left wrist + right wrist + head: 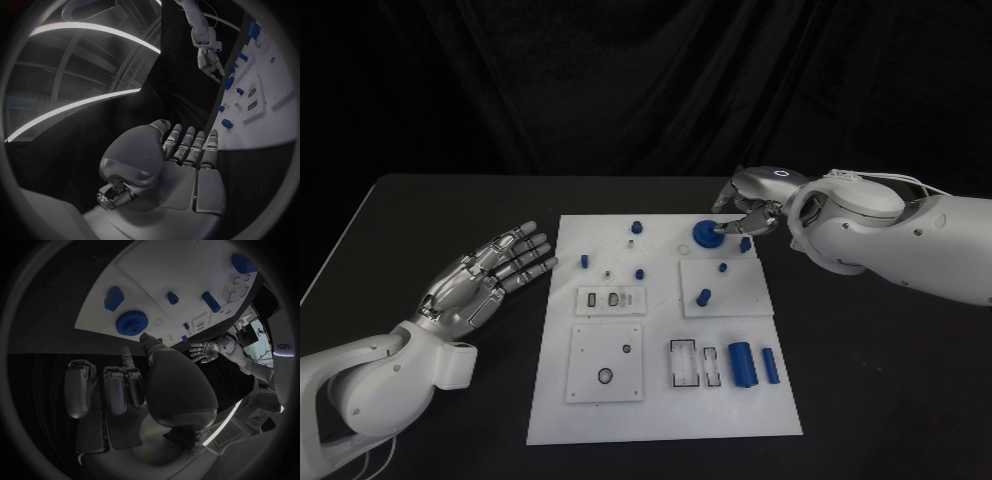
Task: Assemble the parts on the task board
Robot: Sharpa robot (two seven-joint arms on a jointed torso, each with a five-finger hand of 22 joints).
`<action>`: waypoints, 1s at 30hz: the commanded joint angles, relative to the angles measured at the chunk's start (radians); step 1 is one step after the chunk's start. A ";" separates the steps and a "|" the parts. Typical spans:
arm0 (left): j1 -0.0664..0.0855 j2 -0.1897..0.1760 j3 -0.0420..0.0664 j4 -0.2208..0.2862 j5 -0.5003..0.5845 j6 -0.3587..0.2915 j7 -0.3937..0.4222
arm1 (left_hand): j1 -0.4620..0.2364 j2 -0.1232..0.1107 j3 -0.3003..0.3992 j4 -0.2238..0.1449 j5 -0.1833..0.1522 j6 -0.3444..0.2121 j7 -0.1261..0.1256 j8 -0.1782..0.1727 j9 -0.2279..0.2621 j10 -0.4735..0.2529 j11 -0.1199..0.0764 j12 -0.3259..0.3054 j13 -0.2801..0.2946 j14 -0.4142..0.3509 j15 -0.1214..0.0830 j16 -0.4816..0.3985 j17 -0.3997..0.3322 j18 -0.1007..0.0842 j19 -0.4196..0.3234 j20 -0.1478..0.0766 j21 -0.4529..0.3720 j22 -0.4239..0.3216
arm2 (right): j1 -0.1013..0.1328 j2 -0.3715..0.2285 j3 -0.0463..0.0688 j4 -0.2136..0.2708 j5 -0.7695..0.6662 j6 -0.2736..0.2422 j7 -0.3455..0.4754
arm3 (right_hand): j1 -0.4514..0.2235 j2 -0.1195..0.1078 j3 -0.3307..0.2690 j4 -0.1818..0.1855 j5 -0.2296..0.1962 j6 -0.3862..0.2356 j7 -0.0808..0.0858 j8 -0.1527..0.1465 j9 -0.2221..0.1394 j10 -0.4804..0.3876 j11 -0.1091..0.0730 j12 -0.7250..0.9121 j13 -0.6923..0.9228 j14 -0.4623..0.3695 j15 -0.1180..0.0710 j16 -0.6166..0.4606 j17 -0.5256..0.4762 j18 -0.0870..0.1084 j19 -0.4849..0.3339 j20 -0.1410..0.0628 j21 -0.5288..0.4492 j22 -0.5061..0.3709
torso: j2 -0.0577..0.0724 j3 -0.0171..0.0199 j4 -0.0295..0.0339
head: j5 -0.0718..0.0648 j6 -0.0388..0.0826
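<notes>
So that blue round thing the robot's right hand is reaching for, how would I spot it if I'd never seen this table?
Start at the white task board in the middle of the black table and go to its far right corner, where the right robot hand hovers. Just beside those fingers lies the blue gear. It is a flat toothed wheel, wider than the small blue pegs nearby.

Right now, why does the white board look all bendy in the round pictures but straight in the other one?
In the head view the white task board has straight edges under even light against the black table. In the left wrist view the fisheye lens curves the board's edge beside the silver left hand. In the right wrist view the board bows too, above the silver right hand.
</notes>
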 commanded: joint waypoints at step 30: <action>0.002 0.005 -0.002 -0.010 -0.001 0.019 0.138 | -0.012 0.001 0.011 -0.001 0.004 0.000 0.005 0.004 0.000 0.000 0.006 0.007 0.001 -0.003 0.008 0.003 -0.002 -0.019 -0.008 0.004 -0.006 -0.002 | -0.056 0.037 0.001 -0.049 -0.055 0.001 -0.031 | 0.005 0.010 -0.025 -0.023 0.081 0.004 -0.022 0.025 0.002 0.109 -0.027 0.003 0.263 0.108 -0.023 0.002 0.263 -0.033 0.065 -0.026 0.055 0.204 | 0.000 -0.0014 0.0011 | 0.007 -0.014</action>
